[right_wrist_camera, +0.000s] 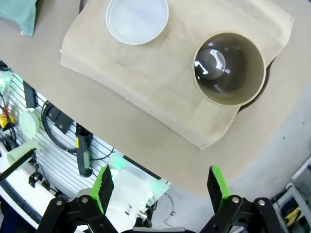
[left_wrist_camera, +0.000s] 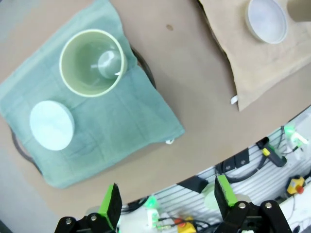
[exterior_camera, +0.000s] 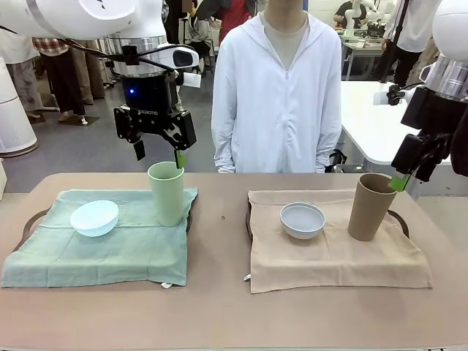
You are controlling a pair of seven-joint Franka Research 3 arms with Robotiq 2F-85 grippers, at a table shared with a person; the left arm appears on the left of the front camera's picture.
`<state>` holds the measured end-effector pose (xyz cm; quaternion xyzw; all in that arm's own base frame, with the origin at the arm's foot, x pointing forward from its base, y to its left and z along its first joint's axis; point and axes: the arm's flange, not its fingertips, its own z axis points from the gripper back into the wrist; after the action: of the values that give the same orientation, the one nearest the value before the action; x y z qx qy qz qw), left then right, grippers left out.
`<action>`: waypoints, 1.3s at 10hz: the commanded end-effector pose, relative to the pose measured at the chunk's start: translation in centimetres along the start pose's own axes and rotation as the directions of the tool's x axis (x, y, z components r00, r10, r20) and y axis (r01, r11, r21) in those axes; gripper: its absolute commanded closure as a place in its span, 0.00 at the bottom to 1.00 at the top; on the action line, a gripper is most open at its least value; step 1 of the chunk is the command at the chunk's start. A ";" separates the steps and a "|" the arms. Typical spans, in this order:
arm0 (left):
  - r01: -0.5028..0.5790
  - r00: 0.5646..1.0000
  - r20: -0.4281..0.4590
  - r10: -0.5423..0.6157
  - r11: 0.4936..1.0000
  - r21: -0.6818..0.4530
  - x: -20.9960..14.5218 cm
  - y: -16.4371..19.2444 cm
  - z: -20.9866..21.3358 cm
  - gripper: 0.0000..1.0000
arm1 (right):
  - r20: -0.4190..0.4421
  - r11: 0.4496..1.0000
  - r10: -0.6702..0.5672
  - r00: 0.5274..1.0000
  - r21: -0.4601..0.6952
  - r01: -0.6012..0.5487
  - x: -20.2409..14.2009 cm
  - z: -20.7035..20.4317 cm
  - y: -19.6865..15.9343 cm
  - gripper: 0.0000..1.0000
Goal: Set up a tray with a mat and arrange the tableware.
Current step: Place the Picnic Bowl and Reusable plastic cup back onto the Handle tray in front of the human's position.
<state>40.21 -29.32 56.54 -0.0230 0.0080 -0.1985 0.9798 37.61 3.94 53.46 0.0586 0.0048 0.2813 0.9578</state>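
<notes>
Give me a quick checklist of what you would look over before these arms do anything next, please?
1. Left gripper open and empty, above the light green tumbler: ok.
2. Right gripper open and empty, beside the tan brown tumbler rim: ok.
3. Both tumblers upright on their mats: ok.
4. Pale blue bowl level on the green mat: ok.
5. Greyish white bowl upright on the tan mat: ok.
6. Person clear of the table: ok, the arms hang down behind the table edge.
</notes>
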 end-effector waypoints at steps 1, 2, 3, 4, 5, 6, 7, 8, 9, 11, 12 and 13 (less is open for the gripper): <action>-0.021 1.000 0.011 0.022 0.998 -0.056 -0.5 2.9 0.7 0.00 | 0.018 0.998 -0.041 0.999 0.039 0.040 -0.4 0.3 -1.1 0.00; -0.030 0.999 0.036 0.035 0.991 -0.130 -1.5 5.9 1.1 0.00 | 0.029 0.992 -0.081 0.996 0.096 0.078 -1.4 0.7 -2.8 0.00; -0.039 0.998 0.049 0.049 0.983 -0.178 -2.6 8.1 0.8 0.00 | 0.038 0.975 -0.121 0.992 0.190 0.112 -2.5 1.0 -4.8 0.00; -0.041 0.998 0.031 0.049 0.973 -0.225 -3.5 10.6 0.7 0.00 | 0.028 0.953 -0.165 0.986 0.261 0.152 -3.8 0.9 -6.6 0.00; -0.041 0.999 0.015 0.047 0.961 -0.273 -4.6 13.1 0.0 0.00 | 0.016 0.934 -0.190 0.982 0.312 0.176 -4.9 0.6 -7.8 0.00; -0.030 0.999 0.006 0.034 0.949 -0.313 -5.8 15.0 -0.7 0.00 | 0.004 0.908 -0.212 0.977 0.372 0.196 -6.3 0.3 -9.4 0.00; -0.040 0.999 0.008 0.047 0.933 -0.357 -7.1 17.1 -1.0 0.00 | 0.006 0.881 -0.233 0.973 0.424 0.208 -7.8 0.3 -10.8 0.00; -0.066 0.996 0.029 0.085 0.912 -0.405 -8.3 19.4 -1.0 0.00 | 0.024 0.850 -0.261 0.965 0.479 0.218 -9.4 0.5 -12.5 0.00; -0.107 0.985 0.068 0.157 0.874 -0.474 -10.1 22.3 -0.9 0.00 | 0.055 0.806 -0.302 0.952 0.548 0.224 -11.2 0.9 -14.5 0.00; -0.172 0.933 0.159 0.322 0.790 -0.589 -13.2 26.6 -0.9 0.00 | 0.102 0.711 -0.410 0.906 0.658 0.248 -14.4 1.2 -18.4 0.00; -0.180 0.912 0.181 0.367 0.757 -0.627 -14.7 28.4 -0.8 0.00 | 0.113 0.663 -0.455 0.883 0.706 0.251 -15.8 1.1 -20.1 0.00; -0.189 0.894 0.184 0.409 0.716 -0.672 -16.1 30.1 -1.2 0.00 | 0.119 0.611 -0.501 0.857 0.750 0.253 -17.5 0.9 -22.0 0.00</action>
<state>37.74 4.43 55.19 -0.3584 -0.0524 -0.0141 0.9320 33.72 -22.52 51.50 0.4273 -0.0160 0.0417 0.9030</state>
